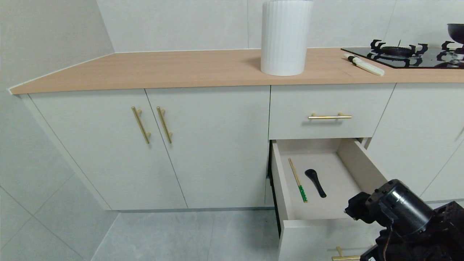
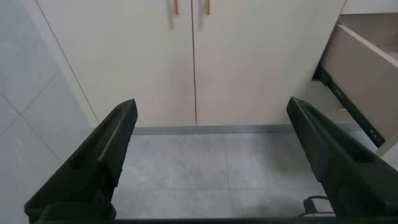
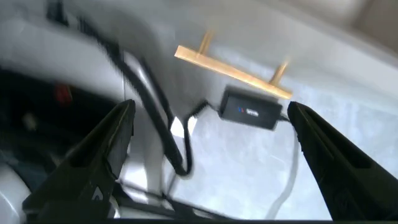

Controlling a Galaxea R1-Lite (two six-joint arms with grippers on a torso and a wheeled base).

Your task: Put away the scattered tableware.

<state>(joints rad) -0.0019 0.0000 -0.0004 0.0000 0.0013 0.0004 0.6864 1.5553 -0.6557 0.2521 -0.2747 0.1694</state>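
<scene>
The lower drawer point(image 1: 281, 188) stands pulled out under the counter. Inside it lie a pair of wooden chopsticks with green tips point(image 1: 298, 180) and, beside them, a black spoon point(image 1: 315, 182). A cream-coloured utensil point(image 1: 363, 64) rests on the counter next to the stove. My right arm point(image 1: 398, 208) hangs low by the drawer's front right corner. Its gripper point(image 3: 210, 109) is open with nothing between the fingers, facing the drawer's gold handle point(image 3: 233, 71). My left gripper point(image 2: 211, 109) is open and empty, low above the floor, facing the cabinet doors.
A tall white ribbed cylinder point(image 1: 286, 36) stands on the wooden counter point(image 1: 163, 70). A black gas stove point(image 1: 406, 56) sits at the far right. The upper drawer point(image 1: 328, 116) and the two cabinet doors point(image 1: 152, 145) are closed. Cables and a black box point(image 3: 249, 111) lie near the right gripper.
</scene>
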